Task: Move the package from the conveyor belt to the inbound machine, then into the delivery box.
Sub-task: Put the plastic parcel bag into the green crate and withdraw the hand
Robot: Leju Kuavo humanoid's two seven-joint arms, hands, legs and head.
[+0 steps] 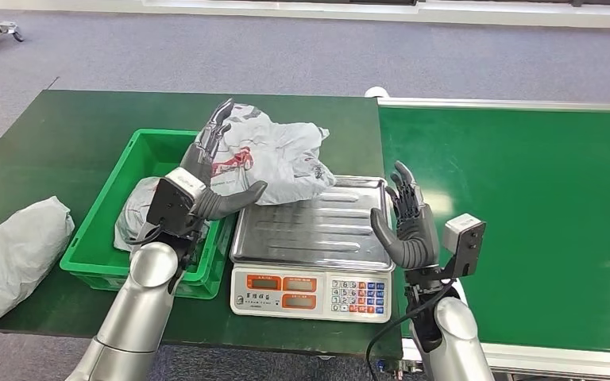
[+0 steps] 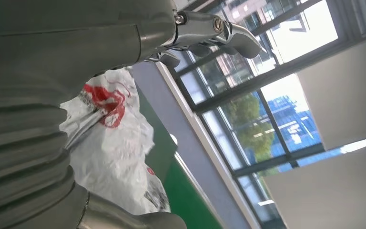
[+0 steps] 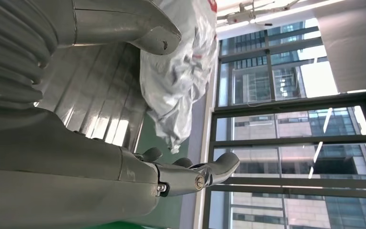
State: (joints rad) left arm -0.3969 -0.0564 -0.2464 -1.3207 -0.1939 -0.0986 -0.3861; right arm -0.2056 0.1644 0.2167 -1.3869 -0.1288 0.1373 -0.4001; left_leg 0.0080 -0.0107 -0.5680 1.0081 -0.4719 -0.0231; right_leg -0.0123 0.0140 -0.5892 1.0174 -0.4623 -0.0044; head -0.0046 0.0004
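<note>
Gripping package (image 1: 274, 155) | left hand (image 1: 206, 178) | long axis across scale (image 1: 314, 238)

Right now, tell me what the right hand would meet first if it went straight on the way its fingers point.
The right hand stands open beside the scale's steel tray, fingers pointing away from the robot along the tray's right edge. Straight on, the way looks free; the grey package lies off to its left, though depth is unclear.

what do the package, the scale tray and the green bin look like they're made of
Package: thin grey-white plastic film, glossy, going by its crumpled folds and printed red marks.
Scale tray: likely stainless steel; a bright ribbed surface that reflects light.
Green bin: probably moulded hard plastic, with an even colour and a thick rim.
</note>
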